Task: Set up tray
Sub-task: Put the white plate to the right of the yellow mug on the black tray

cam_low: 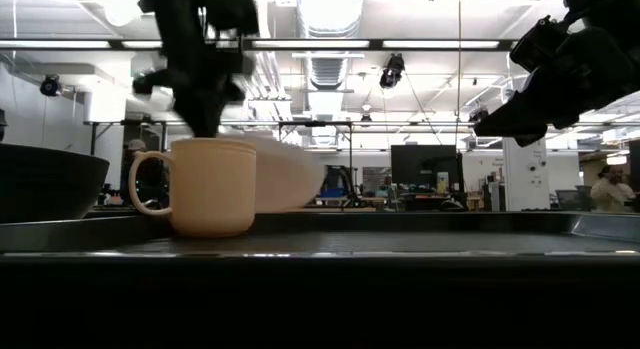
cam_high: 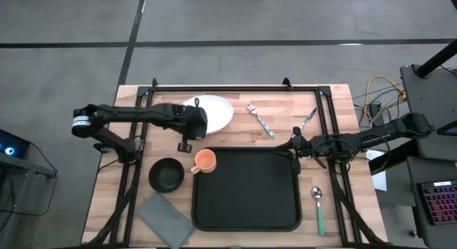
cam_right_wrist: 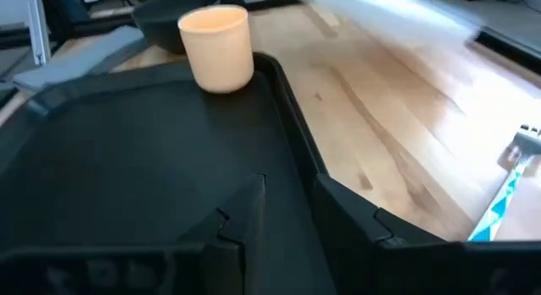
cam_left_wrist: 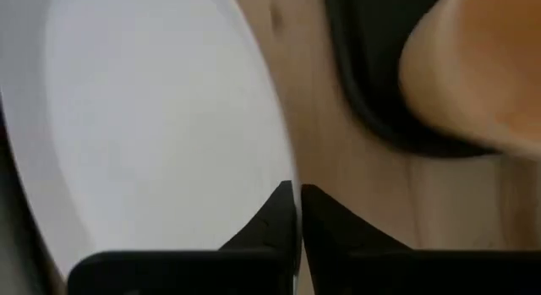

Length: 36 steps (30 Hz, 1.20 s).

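The tray (cam_high: 246,190) lies flat on the wooden table (cam_high: 328,106), toward the table's near edge. It serves as the landmark for everything else here.

An orange mug (cam_high: 205,160) stands upright inside the tray at its far left corner, its handle pointing out over the rim. Just off the tray's left side sits a round black bowl (cam_high: 166,174), and by the tray's near left corner lies a grey folded cloth (cam_high: 166,219). A white plate (cam_high: 213,111) is held up off the table by the left pincer, beyond the tray's far left corner. Beyond the far edge, toward the right, lie a fork and a knife, apart from each other. A spoon with a green handle (cam_high: 318,210) lies just off the tray's right side.

The left pincer (cam_high: 187,138) is beyond the tray's far left corner, at the near edge of the plate. In the left wrist view its fingers (cam_left_wrist: 275,223) are pressed nearly together on the plate's rim.

The right pincer (cam_high: 294,143) is at the tray's far right corner. In the right wrist view its fingers (cam_right_wrist: 245,210) stand apart, one on each side of the raised rim (cam_right_wrist: 292,117).
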### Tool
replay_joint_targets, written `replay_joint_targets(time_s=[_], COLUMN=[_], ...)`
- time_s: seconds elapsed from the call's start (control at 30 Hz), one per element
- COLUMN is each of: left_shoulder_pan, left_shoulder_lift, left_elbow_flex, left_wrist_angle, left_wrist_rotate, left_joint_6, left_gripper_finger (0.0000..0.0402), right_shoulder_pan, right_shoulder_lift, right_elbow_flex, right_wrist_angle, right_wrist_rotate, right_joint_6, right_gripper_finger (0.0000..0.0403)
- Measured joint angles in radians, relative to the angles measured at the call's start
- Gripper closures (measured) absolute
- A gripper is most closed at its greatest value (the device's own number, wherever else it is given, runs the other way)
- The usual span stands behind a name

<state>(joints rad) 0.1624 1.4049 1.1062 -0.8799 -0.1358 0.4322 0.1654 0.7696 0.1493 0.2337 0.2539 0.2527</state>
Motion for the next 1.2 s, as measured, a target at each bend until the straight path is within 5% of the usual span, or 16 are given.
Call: replay_joint_targets(time_s=[0.4,0.67,0.93,1.2], left_shoulder_pan=[-0.408,-0.574,-0.652,-0.667], left_shoulder_lift=[0.174,0.459,0.577,0.610], left_elbow_flex=[0.542,0.819,0.817,0.705], left_wrist_angle=[-0.066,-0.249,-0.222,-0.056], left_wrist_rotate=[-0.156,-0.234,-0.253,-0.250], left_joint_6=[-0.013,-0.159,-0.293,-0.322], left_gripper_finger=[0.0401,0.0402,0.0401,0.0401], right_shoulder_pan=[0.000,0.000,-0.021,-0.147], right_shoulder_lift=[0.000,-0.005,-0.051,-0.101], right_elbow_flex=[-0.054,-0.054,-0.054,-0.054], right_wrist_angle=[-0.001,-0.143,-0.209,-0.241], right_wrist_rotate=[0.023,0.234,0.349,0.343], right_joint_6=[-0.001,-0.017,-0.006,0.030], right_gripper_finger=[0.0316,0.0323,0.0323,0.0324])
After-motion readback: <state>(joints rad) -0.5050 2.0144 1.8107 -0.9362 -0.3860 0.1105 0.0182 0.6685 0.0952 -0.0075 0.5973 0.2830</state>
